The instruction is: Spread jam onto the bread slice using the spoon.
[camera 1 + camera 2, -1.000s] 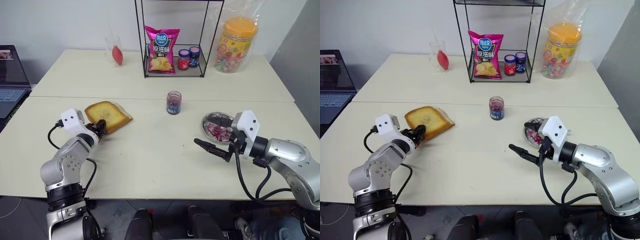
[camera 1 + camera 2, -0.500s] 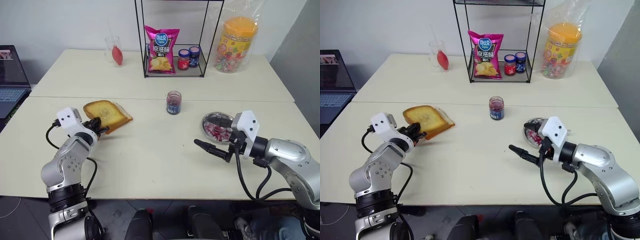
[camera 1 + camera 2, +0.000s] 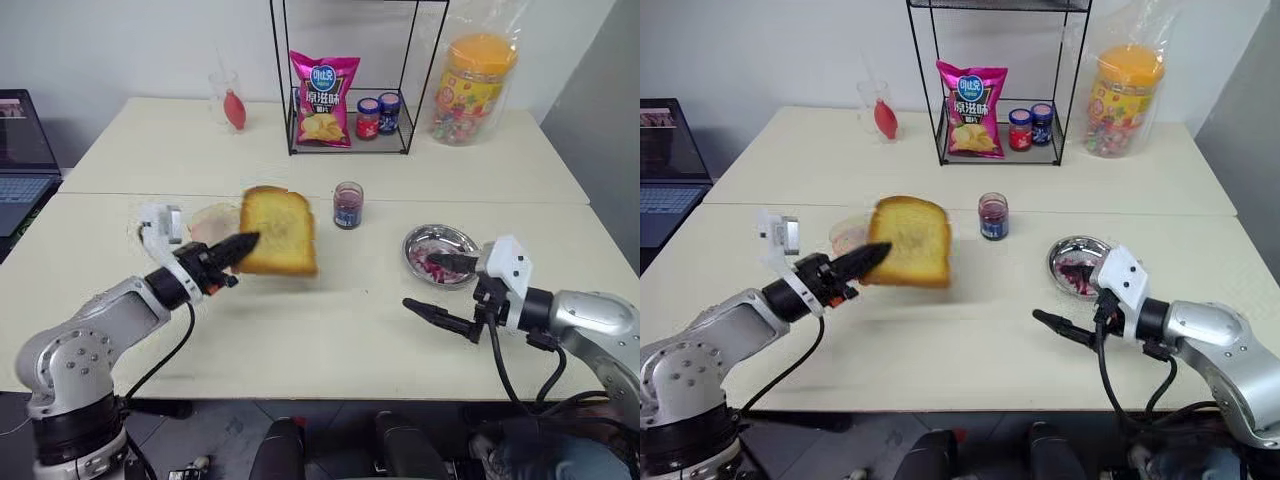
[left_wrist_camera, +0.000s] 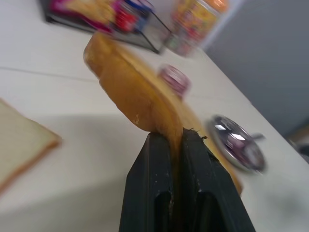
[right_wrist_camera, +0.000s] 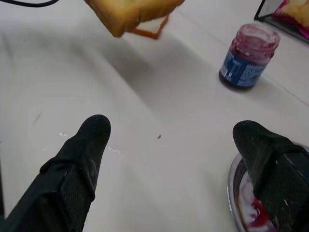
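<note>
Your left gripper (image 3: 240, 243) is clamped on the edge of the bread slice (image 3: 278, 231), holding it in the air above the table (image 3: 300, 320), probably to carry it toward the middle where jam can be spread. Your right gripper (image 3: 447, 290) hangs with its fingers wide apart and empty beside the metal dish (image 3: 438, 249). The jam jar (image 3: 347, 205) stands at two o'clock from the slice.

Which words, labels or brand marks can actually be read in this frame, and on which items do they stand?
Pink chip bag on the wire shelf: blue round logo with white characters, too small to read.
Jam jar on the table: blue label with white print, blurred, unreadable.
Two small shelf jars: labels too small.
Large candy tub: colourful print, nothing legible.
No other text.
</note>
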Motion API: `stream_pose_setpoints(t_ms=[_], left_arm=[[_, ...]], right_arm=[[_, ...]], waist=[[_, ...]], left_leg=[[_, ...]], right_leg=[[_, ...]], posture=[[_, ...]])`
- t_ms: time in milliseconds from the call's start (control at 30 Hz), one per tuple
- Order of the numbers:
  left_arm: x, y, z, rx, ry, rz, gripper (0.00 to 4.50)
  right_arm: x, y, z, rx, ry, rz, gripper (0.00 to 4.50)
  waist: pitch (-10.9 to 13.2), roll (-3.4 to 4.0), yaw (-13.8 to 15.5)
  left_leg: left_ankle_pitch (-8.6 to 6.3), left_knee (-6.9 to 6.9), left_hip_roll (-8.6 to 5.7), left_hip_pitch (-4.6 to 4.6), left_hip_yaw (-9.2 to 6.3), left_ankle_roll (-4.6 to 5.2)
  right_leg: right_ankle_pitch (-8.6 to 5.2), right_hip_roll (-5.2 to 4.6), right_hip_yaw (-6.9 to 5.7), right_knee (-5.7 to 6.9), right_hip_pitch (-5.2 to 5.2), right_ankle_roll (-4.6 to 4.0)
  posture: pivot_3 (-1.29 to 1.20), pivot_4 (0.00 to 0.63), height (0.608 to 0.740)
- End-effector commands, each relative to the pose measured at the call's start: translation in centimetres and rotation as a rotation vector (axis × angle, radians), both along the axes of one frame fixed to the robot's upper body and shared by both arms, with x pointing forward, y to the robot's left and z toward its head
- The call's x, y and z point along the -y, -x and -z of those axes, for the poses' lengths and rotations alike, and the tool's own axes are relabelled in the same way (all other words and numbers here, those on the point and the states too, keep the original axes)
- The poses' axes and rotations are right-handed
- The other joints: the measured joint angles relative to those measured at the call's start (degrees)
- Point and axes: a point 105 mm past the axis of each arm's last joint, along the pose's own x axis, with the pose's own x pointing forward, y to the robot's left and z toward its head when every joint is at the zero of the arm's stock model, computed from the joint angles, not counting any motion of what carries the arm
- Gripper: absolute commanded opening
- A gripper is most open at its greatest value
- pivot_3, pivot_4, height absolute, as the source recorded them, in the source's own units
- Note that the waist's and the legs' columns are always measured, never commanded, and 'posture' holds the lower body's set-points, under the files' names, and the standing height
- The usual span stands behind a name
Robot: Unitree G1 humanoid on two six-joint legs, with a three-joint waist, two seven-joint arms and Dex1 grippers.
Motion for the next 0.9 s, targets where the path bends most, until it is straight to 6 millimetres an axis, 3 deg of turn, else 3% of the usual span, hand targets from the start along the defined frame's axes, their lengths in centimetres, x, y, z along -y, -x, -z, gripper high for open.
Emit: stream_pose_setpoints(t_ms=[33,67,233,333,500,733,900], left_arm=[[2.5,2.5,1.5,-0.056,-0.012,0.141,0.02],[2.7,2.8,1.9,-0.067,-0.010,0.151,0.02],[5.1,4.5,7.5,-0.186,-0.061,0.141,0.02],[5.3,4.6,8.6,-0.190,-0.070,0.112,0.02],[5.2,4.2,9.3,-0.167,-0.107,0.073,0.02],[4.2,1.9,8.6,-0.112,-0.065,-0.066,0.02],[4.7,1.9,8.7,-0.119,-0.065,-0.046,0.02]], right_arm=[[0.0,1.2,-0.7,0.012,0.017,-0.040,4.50],[0.0,1.3,-0.7,0.007,0.019,-0.042,4.50],[-0.6,3.4,0.5,-0.079,0.042,-0.105,4.50],[-0.6,3.8,0.7,-0.098,0.044,-0.106,4.50],[-0.5,4.2,0.8,-0.114,0.054,-0.109,4.50],[-0.3,3.9,0.7,-0.097,0.049,-0.091,4.50],[-0.4,3.8,0.7,-0.095,0.050,-0.090,4.50]], waist=[[0.0,0.00,0.0],[0.0,0.00,0.0],[0.0,0.01,0.2],[0.0,0.00,0.2],[0.0,0.01,0.2],[0.0,0.01,0.2],[0.0,0.01,0.2]], left_leg=[[0.00,0.00,0.00,0.03,0.00,0.00],[0.00,0.00,0.01,0.04,0.02,0.00],[0.00,0.00,0.00,0.02,0.03,0.00],[-0.02,0.01,0.01,0.00,0.04,-0.02],[-0.02,0.03,0.01,0.05,0.07,-0.02],[-0.03,0.02,-0.01,-0.02,0.13,-0.03],[-0.03,0.01,-0.01,-0.02,0.12,-0.03]], right_leg=[[-0.02,0.00,0.00,0.01,0.01,-0.04],[-0.06,0.00,0.02,0.01,0.02,-0.11],[-0.16,-0.02,0.04,-0.01,0.02,-0.29],[-0.17,-0.02,0.06,-0.05,0.00,-0.30],[-0.25,-0.02,0.09,-0.04,0.02,-0.44],[-0.24,-0.06,0.08,-0.13,0.01,-0.43],[-0.22,-0.05,0.07,-0.13,0.01,-0.40]], posture=[[0.00,0.150,0.740],[0.00,0.150,0.740],[0.00,0.150,0.740],[0.00,0.150,0.740],[0.00,0.150,0.740],[0.00,0.150,0.740],[0.00,0.150,0.740]])
